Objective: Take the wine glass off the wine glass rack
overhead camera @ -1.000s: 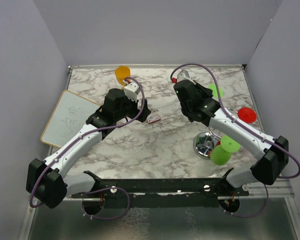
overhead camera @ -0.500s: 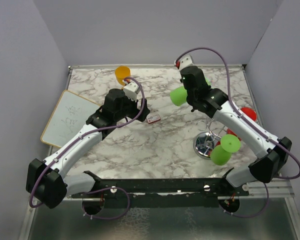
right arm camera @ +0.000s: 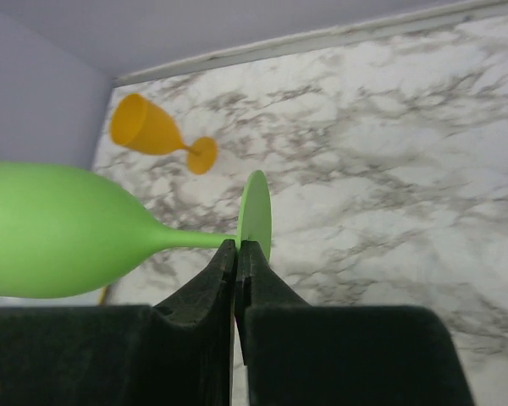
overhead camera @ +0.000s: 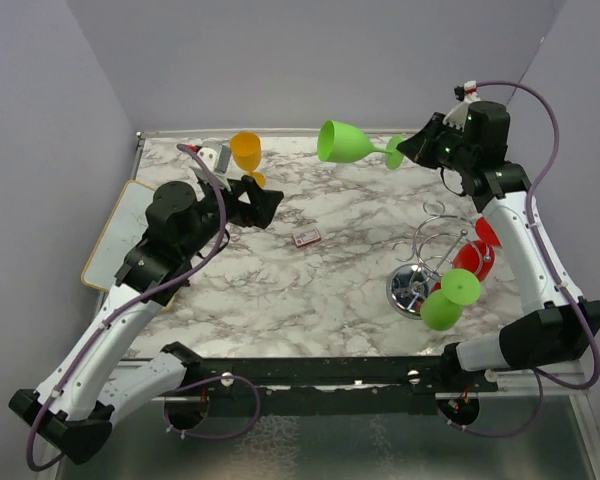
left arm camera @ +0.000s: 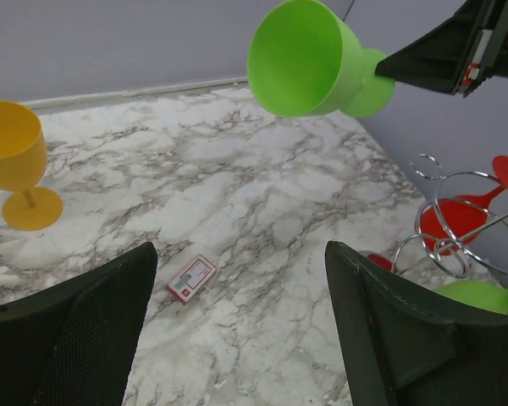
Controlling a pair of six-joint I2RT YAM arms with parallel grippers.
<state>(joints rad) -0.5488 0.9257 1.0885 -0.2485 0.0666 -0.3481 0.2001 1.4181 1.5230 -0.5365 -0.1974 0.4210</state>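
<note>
Item: lime-green plastic wine glass point(overhead camera: 345, 141), aloft over the far edge of the marble worktop point(overhead camera: 350, 285), clear of the chrome wire wine glass rack point(overhead camera: 427, 262) by the right edge. Long axis level, bowl leftward. Right gripper point(overhead camera: 410, 150) pinched on its foot disc. Left gripper point(overhead camera: 260, 198) spread wide, empty, facing the bowl.

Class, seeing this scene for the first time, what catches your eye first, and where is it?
A bright green wine glass held sideways in mid-air toward the far right, its foot pinched in the right gripper. Next, the chrome rack at near right, with a red glass and a second green glass hanging on it.
</note>
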